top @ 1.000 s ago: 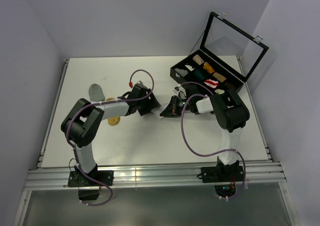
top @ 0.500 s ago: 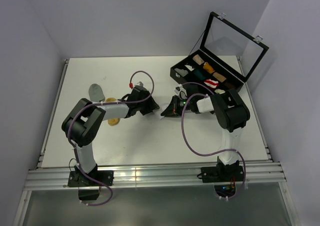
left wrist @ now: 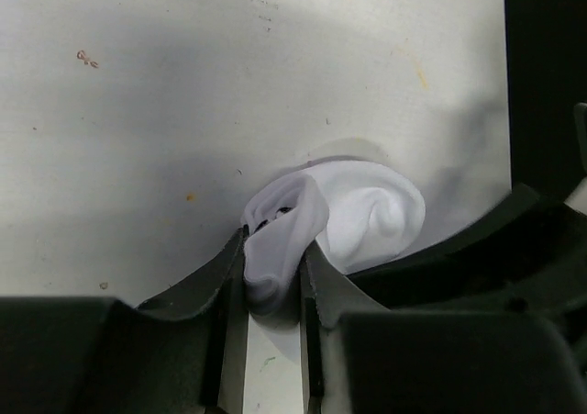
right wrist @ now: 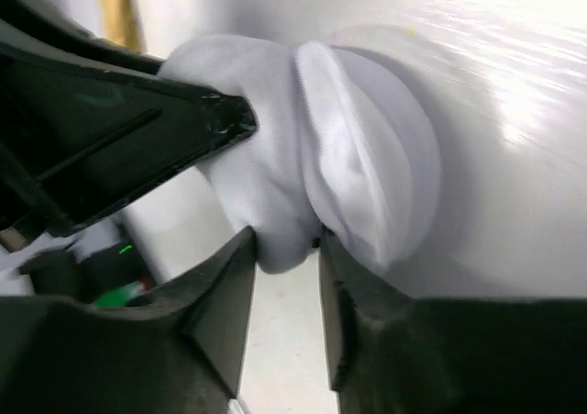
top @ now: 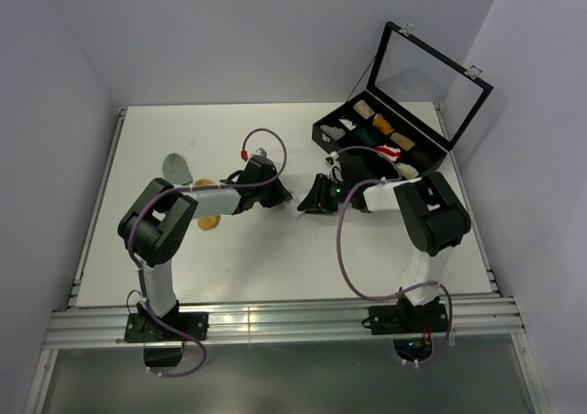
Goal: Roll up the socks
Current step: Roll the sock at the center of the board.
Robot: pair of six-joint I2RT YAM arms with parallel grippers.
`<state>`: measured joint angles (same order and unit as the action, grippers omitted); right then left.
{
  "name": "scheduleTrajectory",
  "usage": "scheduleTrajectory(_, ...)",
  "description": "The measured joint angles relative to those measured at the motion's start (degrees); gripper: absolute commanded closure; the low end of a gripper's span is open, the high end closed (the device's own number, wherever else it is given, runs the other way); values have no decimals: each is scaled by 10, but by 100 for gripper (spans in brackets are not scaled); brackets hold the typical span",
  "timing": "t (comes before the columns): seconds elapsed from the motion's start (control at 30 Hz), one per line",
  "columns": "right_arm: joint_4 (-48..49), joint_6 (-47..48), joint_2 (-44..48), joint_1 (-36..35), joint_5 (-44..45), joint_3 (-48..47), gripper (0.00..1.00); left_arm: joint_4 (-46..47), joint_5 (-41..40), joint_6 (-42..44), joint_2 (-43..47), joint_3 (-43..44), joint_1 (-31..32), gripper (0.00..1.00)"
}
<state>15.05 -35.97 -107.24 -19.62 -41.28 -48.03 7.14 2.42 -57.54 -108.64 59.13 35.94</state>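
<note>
the white sock [left wrist: 376, 217] lies bunched at the middle of the bench [top: 275, 267]. the left fingers [left wrist: 204, 284] pinch one fold of it from 9 o'clock, the open right fingers [right wrist: 220, 285] press against it from 3 o'clock.

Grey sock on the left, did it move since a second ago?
No. The grey sock lies in the same spot, just as far from the table's left edge as before.

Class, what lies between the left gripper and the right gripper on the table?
The bunched white sock, a fold of it pinched in the left gripper's jaws and the right gripper against its other side. Both wrist views show it.
</note>
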Motion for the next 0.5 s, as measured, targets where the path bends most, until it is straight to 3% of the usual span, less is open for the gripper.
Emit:
scheduleTrajectory(0.13,-34,38,73,-33,122,27,47,-48,-29,10,-1,27,14,100)
scheduleTrajectory(0.37,-88,131,226,-146,387,50,43,-125,-72,30,-1,64,37,100)
scheduleTrajectory(0.5,-83,192,253,-236,499,50,42,-142,-74,37,-5,75,38,100)
